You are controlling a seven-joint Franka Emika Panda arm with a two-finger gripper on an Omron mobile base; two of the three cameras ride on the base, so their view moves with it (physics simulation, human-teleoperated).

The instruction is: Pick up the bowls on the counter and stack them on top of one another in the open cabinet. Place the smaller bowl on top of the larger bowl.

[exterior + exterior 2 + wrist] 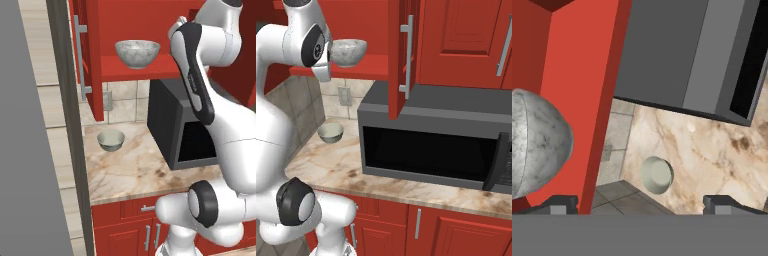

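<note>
- The larger bowl [137, 53] already sits upright on the shelf [145, 69] of the open cabinet [130, 20], near the shelf's front edge; that half of the job looks done.
- The smaller bowl [111, 140] stands on the counter [135, 175], back by the tiled wall [122, 100], almost under the shelf. It has yet to be picked up and set inside the larger one.
- The gripper [641, 205] hangs high beside the shelf edge, jaws spread wide and empty; its fingertips [562, 204] frame the small bowl far below.
- A black microwave [431, 140] with its door [499, 160] shut fills the counter just right of the small bowl, narrowing the way down.
- The cabinet door [90, 60] with its bar handle [80, 57] juts out on the left, and the shelf overhangs the bowl, so the descent probably has to come in from the front.
</note>
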